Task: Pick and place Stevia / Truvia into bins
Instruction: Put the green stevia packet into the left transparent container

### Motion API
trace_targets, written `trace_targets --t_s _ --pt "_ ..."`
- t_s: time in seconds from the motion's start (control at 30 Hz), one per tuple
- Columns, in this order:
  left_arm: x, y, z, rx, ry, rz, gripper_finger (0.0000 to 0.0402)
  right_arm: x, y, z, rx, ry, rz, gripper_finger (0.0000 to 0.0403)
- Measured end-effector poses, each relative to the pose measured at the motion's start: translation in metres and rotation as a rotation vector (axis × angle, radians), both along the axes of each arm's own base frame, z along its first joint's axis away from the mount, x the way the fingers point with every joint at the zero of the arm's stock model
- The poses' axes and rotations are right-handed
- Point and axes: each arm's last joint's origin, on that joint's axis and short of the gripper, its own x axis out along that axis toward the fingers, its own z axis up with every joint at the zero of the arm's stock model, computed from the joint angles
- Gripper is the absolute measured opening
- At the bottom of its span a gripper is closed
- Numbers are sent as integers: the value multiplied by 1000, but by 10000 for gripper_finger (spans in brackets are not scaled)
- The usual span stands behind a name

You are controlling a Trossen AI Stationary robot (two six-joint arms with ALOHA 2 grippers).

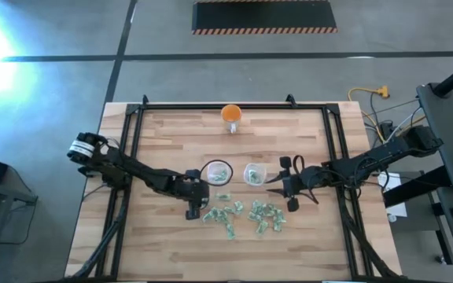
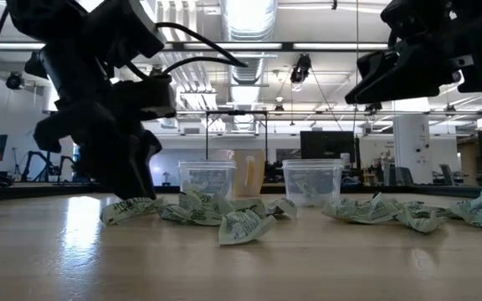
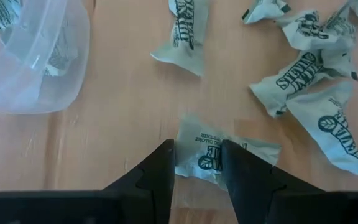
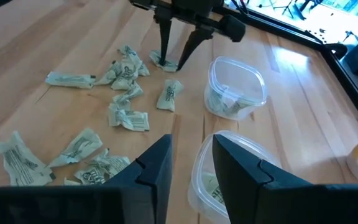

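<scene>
clear bins (image 1: pixel 217 171) hold few sachets; many sachets (image 1: pixel 246 216) left. left gripper (image 3: pixel 197 163) spread around one; right gripper (image 4: pixel 191 158) spread, empty.

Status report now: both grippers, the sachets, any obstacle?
Left gripper open, down astride one sachet. Right gripper open, raised by the bins. Some sachets in both bins, many loose on the table. No obstacle seen.
</scene>
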Motion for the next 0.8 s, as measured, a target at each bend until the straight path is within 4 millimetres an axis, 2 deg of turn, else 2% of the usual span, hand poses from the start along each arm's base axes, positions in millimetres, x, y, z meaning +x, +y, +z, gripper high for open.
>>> trace_targets --t_s 0.1,0.27,0.47,0.8 --pt "-3 1 -2 2 18 -2 84 0 0 -1 -2 9 -1 99" --pt "-8 2 4 27 18 -39 10 -1 0 -2 -3 22 -2 92" --pt "-12 4 18 77 -35 -15 8 -1 0 -2 -4 22 -1 83" --pt "-20 10 48 327 -164 107 1 -1 0 -2 -15 25 0 86"
